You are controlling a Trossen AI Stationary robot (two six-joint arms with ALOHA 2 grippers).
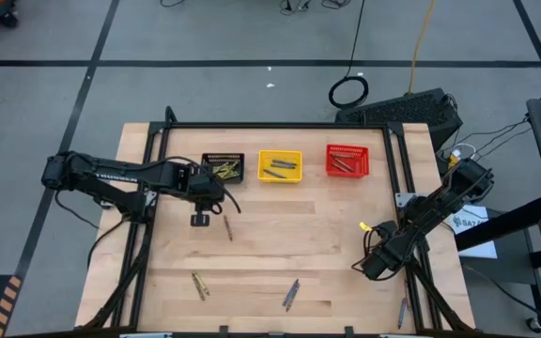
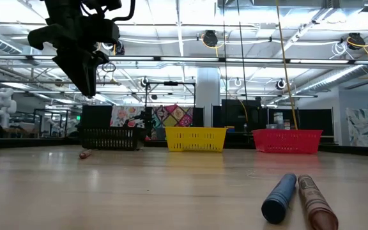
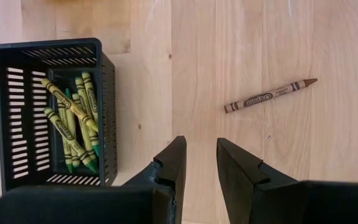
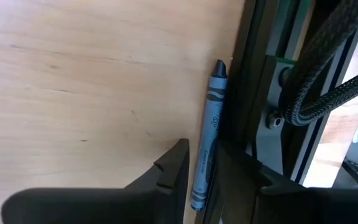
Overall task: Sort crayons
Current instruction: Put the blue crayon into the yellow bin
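Beside the black basket (image 3: 55, 118) of olive-yellow crayons (image 3: 73, 121), the left gripper (image 3: 201, 165) hovers narrowly parted and empty; next it must descend onto the brownish-red crayon (image 3: 270, 96). Only the right wrist view shows the blue crayon (image 4: 208, 137) between the right gripper's (image 4: 199, 165) slightly parted fingers.

Robotics lab, open ceiling pipes (image 2: 248, 61), taped floor (image 1: 252, 64), cables (image 1: 349, 91)
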